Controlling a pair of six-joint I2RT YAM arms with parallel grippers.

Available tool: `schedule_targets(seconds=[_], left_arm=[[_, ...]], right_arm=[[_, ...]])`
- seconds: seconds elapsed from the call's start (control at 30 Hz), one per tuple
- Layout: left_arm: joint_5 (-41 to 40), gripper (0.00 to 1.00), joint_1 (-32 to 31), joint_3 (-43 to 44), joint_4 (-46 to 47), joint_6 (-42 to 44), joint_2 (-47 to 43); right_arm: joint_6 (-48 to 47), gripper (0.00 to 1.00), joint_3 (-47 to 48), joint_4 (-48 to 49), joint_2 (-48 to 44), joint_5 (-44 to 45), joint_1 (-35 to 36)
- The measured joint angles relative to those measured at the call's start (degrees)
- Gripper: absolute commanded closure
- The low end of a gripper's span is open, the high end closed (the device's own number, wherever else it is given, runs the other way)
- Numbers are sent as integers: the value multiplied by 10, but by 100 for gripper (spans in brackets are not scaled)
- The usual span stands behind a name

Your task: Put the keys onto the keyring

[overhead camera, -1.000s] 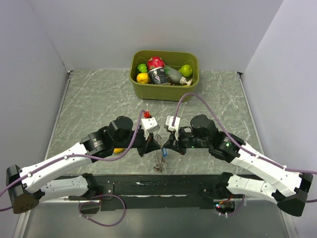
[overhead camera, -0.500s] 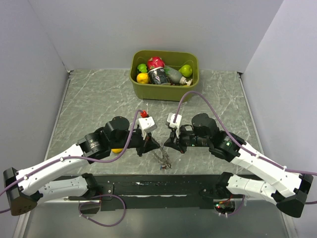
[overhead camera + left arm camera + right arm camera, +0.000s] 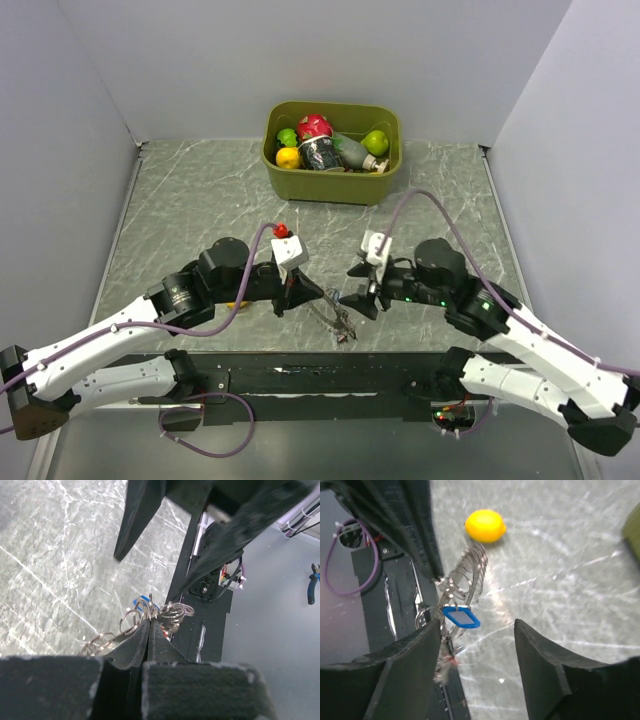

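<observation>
The left jaws were clamped shut on the keyring [image 3: 172, 612], which jutted from their tips. The right jaws stood open, the blue key [image 3: 461, 616] dangling just ahead between them. A steady ring and a square regrip seemed wise.

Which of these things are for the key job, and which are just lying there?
For the job: the keyring, held up by the left tool; the blue key dangling below it; the open right tool.
Just lying about: the lemon; the green bin full of bits.
</observation>
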Motion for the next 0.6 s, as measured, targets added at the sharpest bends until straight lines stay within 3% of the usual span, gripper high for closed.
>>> schedule_targets(seconds=[0.23,0.47,0.6], left_arm=[[19,99,0,-17,21,1,-1],[37,99,0,-27,35,5,-3],[43,99,0,-27,43,5,-10]], right_arm=[[-23,35,-19,31,-70,-43,-1],[-31,59,-3,54,-46,-134,-1],[-33,66,8,54,-11,-165,-1]])
